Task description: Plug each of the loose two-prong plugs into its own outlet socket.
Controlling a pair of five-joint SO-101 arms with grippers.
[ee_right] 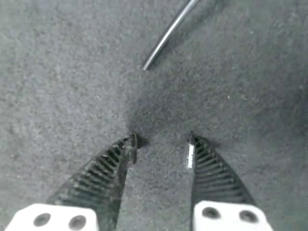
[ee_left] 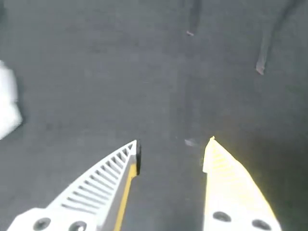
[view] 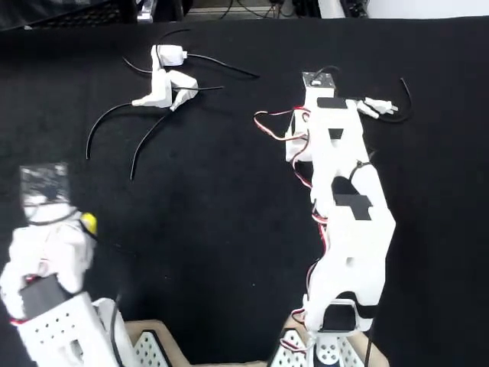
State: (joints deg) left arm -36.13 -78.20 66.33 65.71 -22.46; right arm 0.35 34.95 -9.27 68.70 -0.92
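Observation:
A cluster of white plug and socket pieces lies at the far left of the black cloth in the high view: one block (view: pixel 168 56) on a black cable, an angled piece (view: pixel 156 93) and a smaller plug (view: pixel 184 82) beside it. Another small white plug (view: pixel 378 107) lies at the far right, close beside the right arm's wrist (view: pixel 321 84). My right gripper (ee_right: pixel 161 142) is open over bare cloth, near a loose cable end (ee_right: pixel 166 36). My left gripper (ee_left: pixel 173 144) is open and holds nothing, raised at the near left, its yellow finger (view: pixel 89 222) showing.
Black cables (view: pixel 114 115) trail from the cluster toward the left arm. A white shape (ee_left: pixel 7 108) sits at the edge of the left wrist view. The right arm's body (view: pixel 348 229) covers the cloth's right middle. A wooden base (view: pixel 164 348) lies at the near edge.

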